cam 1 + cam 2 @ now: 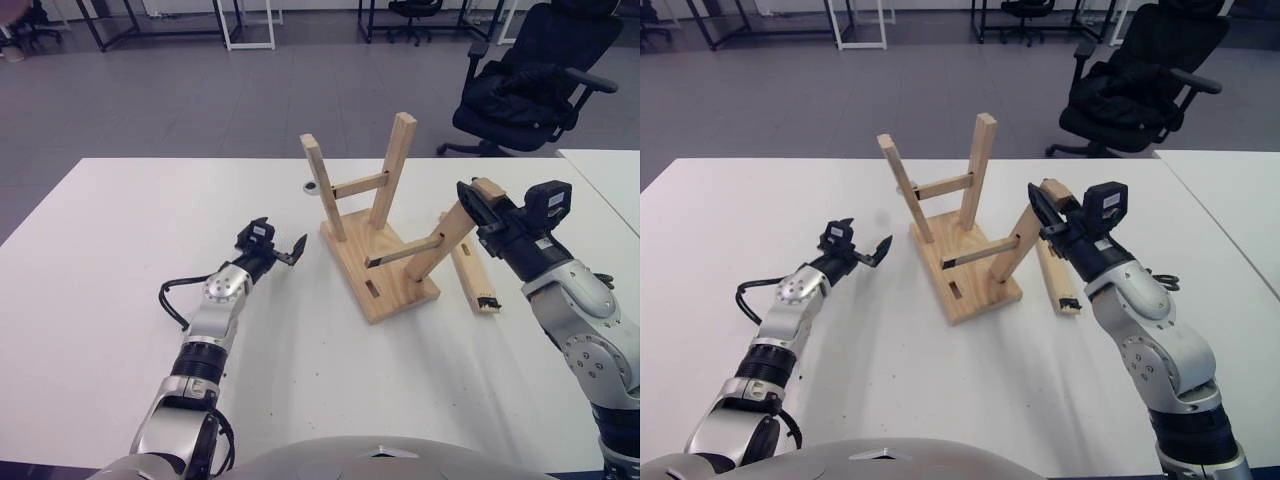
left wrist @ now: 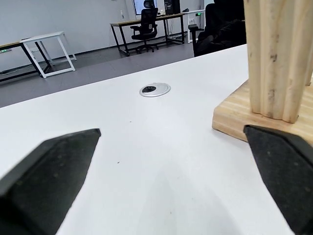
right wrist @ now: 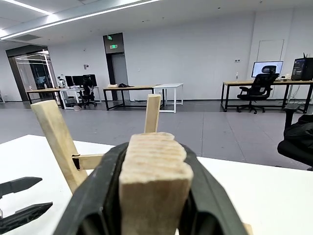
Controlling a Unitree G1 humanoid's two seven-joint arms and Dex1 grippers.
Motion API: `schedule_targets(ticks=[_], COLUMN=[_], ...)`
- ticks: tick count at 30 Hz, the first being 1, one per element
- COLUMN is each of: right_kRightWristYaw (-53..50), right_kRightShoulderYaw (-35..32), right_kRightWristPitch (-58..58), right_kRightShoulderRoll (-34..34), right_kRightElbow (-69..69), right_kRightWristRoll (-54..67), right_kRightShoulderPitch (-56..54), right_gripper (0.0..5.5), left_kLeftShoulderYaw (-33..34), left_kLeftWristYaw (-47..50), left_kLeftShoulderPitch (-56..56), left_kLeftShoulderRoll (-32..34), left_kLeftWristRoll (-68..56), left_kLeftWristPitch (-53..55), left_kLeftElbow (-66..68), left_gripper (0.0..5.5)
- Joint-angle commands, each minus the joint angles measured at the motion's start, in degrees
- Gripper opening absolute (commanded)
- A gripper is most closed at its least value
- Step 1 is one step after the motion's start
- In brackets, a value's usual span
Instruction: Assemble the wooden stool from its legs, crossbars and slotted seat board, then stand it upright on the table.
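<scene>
The slotted seat board (image 1: 352,255) lies flat on the white table (image 1: 120,250). Two legs (image 1: 392,170) stand up from it, joined by a crossbar (image 1: 360,185). A third leg (image 1: 445,240) leans over the board's right end with a crossbar (image 1: 400,257) on its side, and my right gripper (image 1: 480,205) is shut on its top end (image 3: 154,181). A loose leg (image 1: 470,278) rests on the table just right of the board. Left of the board, close to its corner (image 2: 234,117), my left gripper (image 1: 280,250) is open and holds nothing; its fingertips (image 2: 49,171) hover low over the table.
A round cable grommet (image 1: 312,186) sits in the table behind the stool. A second white table (image 1: 610,170) adjoins at the right. A black office chair (image 1: 530,80) stands on the floor beyond the far edge.
</scene>
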Motion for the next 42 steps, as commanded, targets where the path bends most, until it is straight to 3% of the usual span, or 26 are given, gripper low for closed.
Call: schedule_targets(ticks=[1,8,17,26,28,30,33,36,42], right_kRightWristYaw=[1.27,-4.72,-5.85,-0.7,0.14,-2.1,-0.5,5.54,5.7], right_kRightShoulderYaw=[6.49,5.31,-1.77,-8.85,-13.76,-17.0,-10.85,-4.11,-1.16], right_kRightWristPitch=[10.76,23.21,24.06,21.55,19.4,18.51,18.49,21.13,23.31], right_kRightShoulderRoll=[-2.84,0.0,6.59,5.54,4.07,3.17,1.45,3.99,7.07], right_kRightElbow=[4.87,5.06,3.96,3.76,8.34,18.07,27.14,27.48,27.33], right_kRightWristRoll=[-7.27,1.36,4.83,4.4,3.92,-0.68,-10.96,-12.93,-17.9], right_kRightShoulderPitch=[3.02,-10.51,-18.74,-28.68,-31.4,-30.79,-23.37,-14.8,-8.12], right_gripper=[1.16,1.16,1.16,2.98,3.31,3.31,3.31,3.31,3.31], left_kLeftShoulderYaw=[-0.81,-2.02,-0.59,1.48,3.0,4.66,6.44,6.82,5.28], left_kLeftWristYaw=[0.27,0.52,1.71,2.76,3.25,3.86,4.86,4.03,2.31], left_kLeftShoulderPitch=[5.34,8.78,8.8,13.3,13.61,14.36,14.54,14.06,13.45], left_kLeftShoulderRoll=[-0.27,-0.82,0.83,1.27,1.61,1.42,0.39,1.39,3.08], left_kLeftWristRoll=[1.2,1.23,2.7,1.73,1.13,0.14,-1.81,-2.23,-1.67], left_kLeftWristPitch=[-0.47,3.18,5.55,10.22,11.36,12.51,14.3,15.31,16.99], left_kLeftElbow=[-5.74,-14.26,-18.76,-26.33,-28.15,-30.41,-32.43,-32.12,-32.97], left_gripper=[5.4,5.4,5.4,5.4,5.4,5.4,5.4,5.4,5.4])
